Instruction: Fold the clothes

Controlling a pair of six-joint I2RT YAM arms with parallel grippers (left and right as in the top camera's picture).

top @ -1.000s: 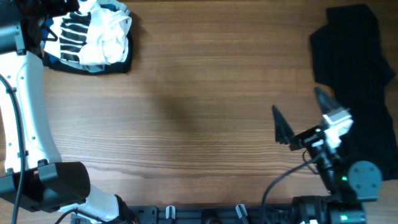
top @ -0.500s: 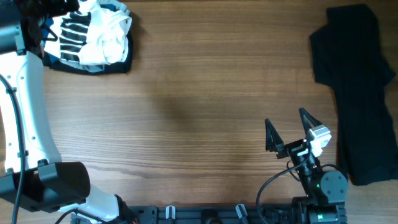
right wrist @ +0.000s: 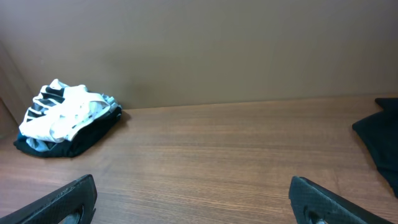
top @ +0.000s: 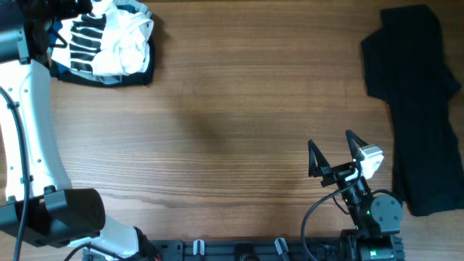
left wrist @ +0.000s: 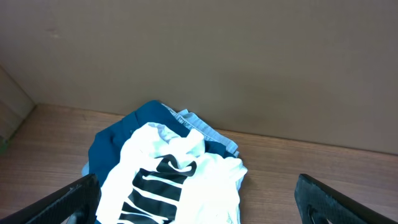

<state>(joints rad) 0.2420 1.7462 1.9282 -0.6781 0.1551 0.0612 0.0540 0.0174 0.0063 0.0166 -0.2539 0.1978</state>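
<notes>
A pile of clothes (top: 109, 45), white with black stripes over blue and dark pieces, lies at the far left corner of the table; it also shows in the left wrist view (left wrist: 168, 177) and the right wrist view (right wrist: 65, 120). A black garment (top: 417, 94) lies spread along the right side, its edge in the right wrist view (right wrist: 382, 134). My left gripper (left wrist: 199, 205) is open and empty, high above the table. My right gripper (top: 333, 148) is open and empty over bare wood near the front edge, left of the black garment.
The wooden table (top: 239, 116) stretches between the two lots of clothes. A brown wall (right wrist: 199, 43) stands behind the table's far edge. The left arm's white link (top: 32, 123) runs along the left edge.
My right gripper has drawn back leftward and toward the front edge, away from the black garment, which now lies flat. The left arm has not moved.
</notes>
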